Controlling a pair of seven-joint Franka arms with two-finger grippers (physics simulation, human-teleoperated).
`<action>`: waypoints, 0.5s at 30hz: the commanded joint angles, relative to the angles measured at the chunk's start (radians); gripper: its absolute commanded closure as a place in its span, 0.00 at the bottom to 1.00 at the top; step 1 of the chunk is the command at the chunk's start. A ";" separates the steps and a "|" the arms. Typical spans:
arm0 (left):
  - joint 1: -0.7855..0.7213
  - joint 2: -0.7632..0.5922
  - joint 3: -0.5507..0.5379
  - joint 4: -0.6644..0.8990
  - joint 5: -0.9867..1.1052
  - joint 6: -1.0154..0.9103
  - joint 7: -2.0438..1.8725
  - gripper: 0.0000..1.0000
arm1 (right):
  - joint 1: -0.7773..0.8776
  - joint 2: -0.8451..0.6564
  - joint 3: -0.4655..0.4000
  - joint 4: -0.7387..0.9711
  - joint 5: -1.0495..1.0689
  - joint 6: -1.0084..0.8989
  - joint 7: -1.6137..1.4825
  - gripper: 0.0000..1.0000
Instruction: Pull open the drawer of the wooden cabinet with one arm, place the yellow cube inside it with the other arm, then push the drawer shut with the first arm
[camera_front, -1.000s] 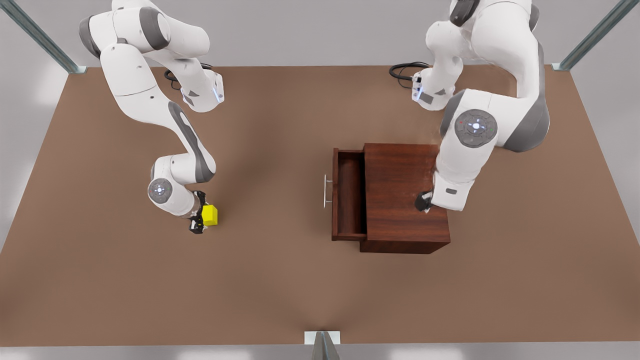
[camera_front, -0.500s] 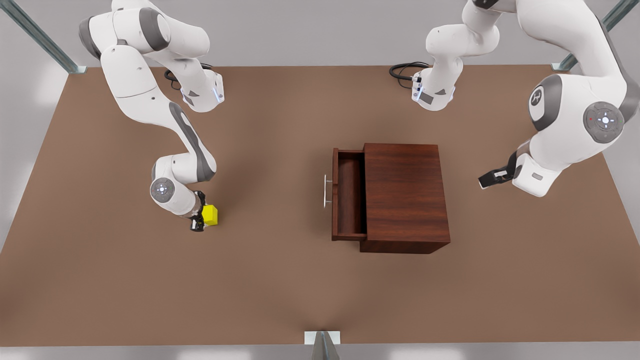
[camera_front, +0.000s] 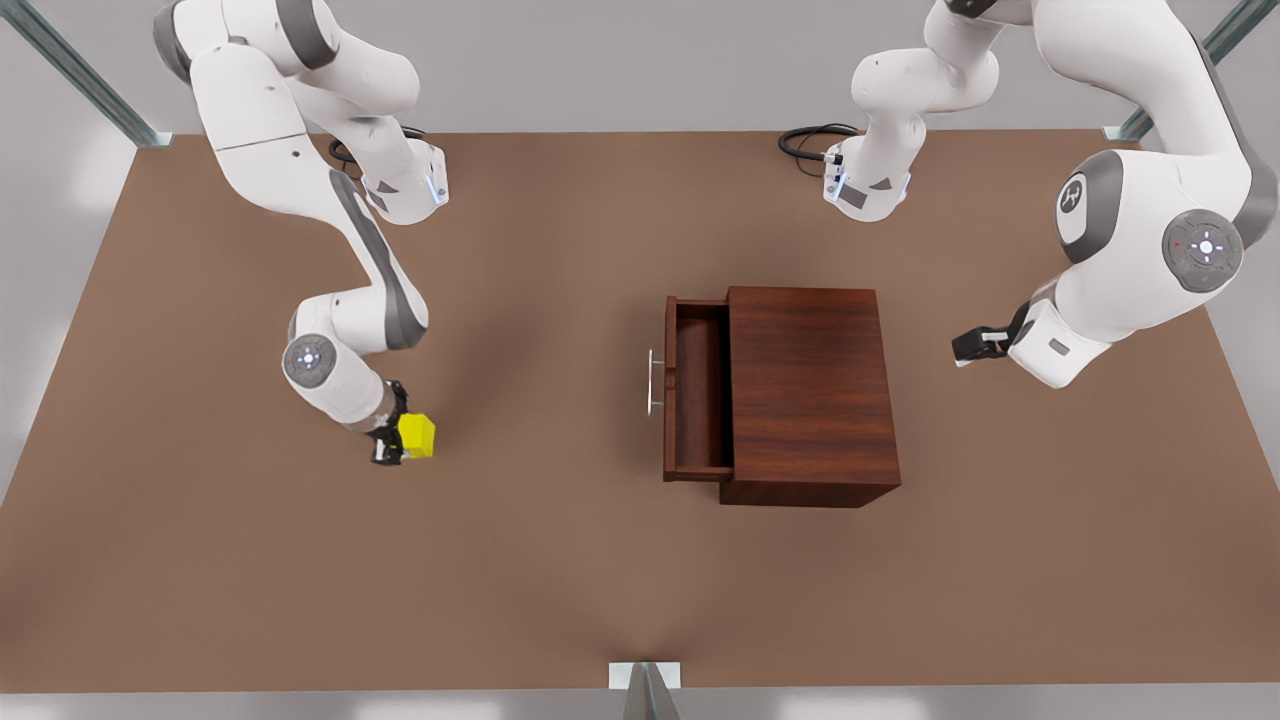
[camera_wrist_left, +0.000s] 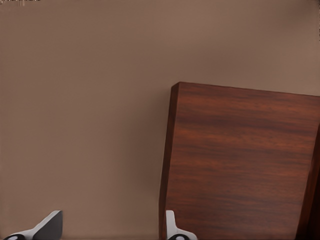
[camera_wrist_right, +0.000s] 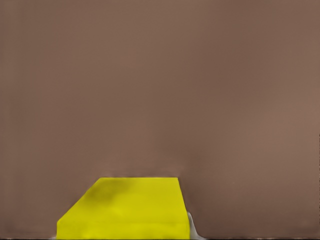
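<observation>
No readable writing or brand shows on anything, beyond a small emblem on a grey joint cover of the arm at the front view's right.

At the lower left of the front view, the right tool (camera_front: 390, 441) is closed on the yellow cube (camera_front: 417, 436). Compared with half a second ago, the cube and that wrist sit a little further toward the frame's left and look slightly raised above the brown worktop (camera_front: 560, 580); the right wrist view shows the cube (camera_wrist_right: 125, 209) held against the worktop's plain brown.

Mid-frame, the cabinet (camera_front: 810, 395) stands where it was, its drawer (camera_front: 697, 388) pulled out toward the frame's left, the silver handle (camera_front: 652, 382) on its front. The drawer holds nothing.

At the right edge of the frame, the left tool (camera_front: 966, 345) hangs beside the cabinet, well clear of it, a touch higher in the frame than before. Its fingers (camera_wrist_left: 50, 225) stand wide apart in the left wrist view, with the cabinet (camera_wrist_left: 240, 165) beyond them.
</observation>
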 joint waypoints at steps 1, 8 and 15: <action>-0.001 -0.001 -0.001 0.001 0.001 -0.002 0.149 0.00 | 0.001 -0.010 0.023 0.041 0.041 -0.142 0.132 0.32; -0.003 -0.003 -0.004 0.000 0.001 -0.005 0.148 0.00 | 0.046 -0.001 0.130 0.291 0.053 -0.432 0.308 0.33; -0.003 -0.004 -0.005 0.004 0.002 -0.006 0.117 0.00 | 0.219 0.059 0.130 0.532 0.082 -0.625 0.528 0.33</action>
